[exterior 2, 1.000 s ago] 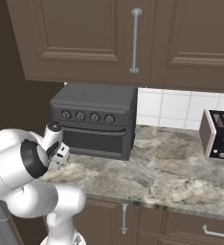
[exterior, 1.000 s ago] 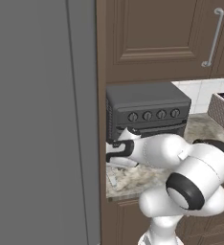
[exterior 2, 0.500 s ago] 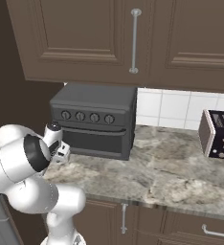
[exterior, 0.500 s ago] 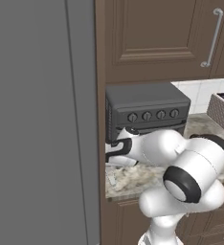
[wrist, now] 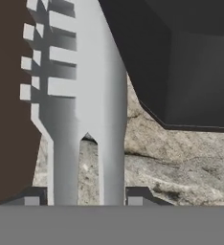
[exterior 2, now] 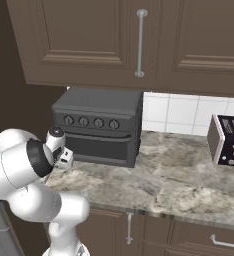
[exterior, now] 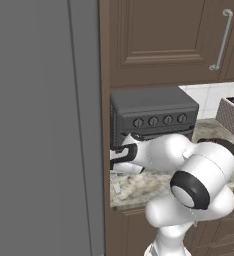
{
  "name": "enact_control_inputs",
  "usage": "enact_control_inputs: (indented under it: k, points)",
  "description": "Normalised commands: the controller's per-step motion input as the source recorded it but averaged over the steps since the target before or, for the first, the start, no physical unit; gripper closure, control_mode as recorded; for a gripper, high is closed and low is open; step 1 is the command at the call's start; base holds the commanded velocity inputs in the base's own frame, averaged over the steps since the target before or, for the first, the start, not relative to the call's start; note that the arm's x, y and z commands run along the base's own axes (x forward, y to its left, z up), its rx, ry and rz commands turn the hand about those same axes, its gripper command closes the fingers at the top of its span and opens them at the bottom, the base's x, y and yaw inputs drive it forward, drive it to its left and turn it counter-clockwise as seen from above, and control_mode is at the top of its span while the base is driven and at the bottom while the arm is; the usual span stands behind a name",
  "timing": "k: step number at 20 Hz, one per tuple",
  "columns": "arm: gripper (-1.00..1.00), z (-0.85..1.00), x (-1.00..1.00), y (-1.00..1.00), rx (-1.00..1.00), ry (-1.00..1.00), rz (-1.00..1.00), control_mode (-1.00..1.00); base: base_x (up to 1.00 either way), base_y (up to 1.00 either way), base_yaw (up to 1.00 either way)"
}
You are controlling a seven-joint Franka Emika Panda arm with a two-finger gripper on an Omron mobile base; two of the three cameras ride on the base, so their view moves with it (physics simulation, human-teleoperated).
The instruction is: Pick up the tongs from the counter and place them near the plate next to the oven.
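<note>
**Gripper closing around the tongs beside the countertop oven box**

Mottled grey-beige counter (exterior 2: 179, 170) is running under dark brown wall cabinets (exterior 2: 114, 40), with a dark grey countertop box (exterior 2: 101, 125) bearing four knobs sitting at its left end. White tiles (exterior 2: 189, 112) are showing behind the box, and a black toaster (exterior 2: 229, 140) is standing well to the right of it. In the left base view, a tall grey panel (exterior: 44, 125) is occupying the space left of the box.

The white arm (exterior: 199, 175) is reaching across the front of the box toward the counter's left end. The gripper (wrist: 83, 201) is pointing down at the counter just left of the box's front corner. In the hand view, the silvery tongs (wrist: 85, 95) are lying on the stone between the dark fingertips (wrist: 135, 196), their two thin arms passing side by side between the jaws and joining further out. The fingertips are standing close against the outer sides of the tongs' arms, apparently pinching them. The tongs are lying between the brown cabinet side (wrist: 8, 95) and the box's lower corner (wrist: 181, 62).
</note>
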Motion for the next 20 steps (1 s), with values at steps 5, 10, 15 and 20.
enact_control_inputs:
  k: [5,10,15,20]
  points:
    - [1.00,-0.21,-0.41,-0.32,0.04,0.04,0.00,-1.00,0.00,0.00,0.00]
    - [1.00,0.25,-0.67,-0.39,0.31,0.02,0.00,-1.00,0.00,0.00,0.00]
    - [1.00,0.42,-0.78,-0.32,0.32,0.00,0.00,-1.00,0.00,0.00,0.00]
    - [1.00,0.57,-0.66,-0.11,0.18,0.01,0.01,-1.00,0.00,0.00,0.00]
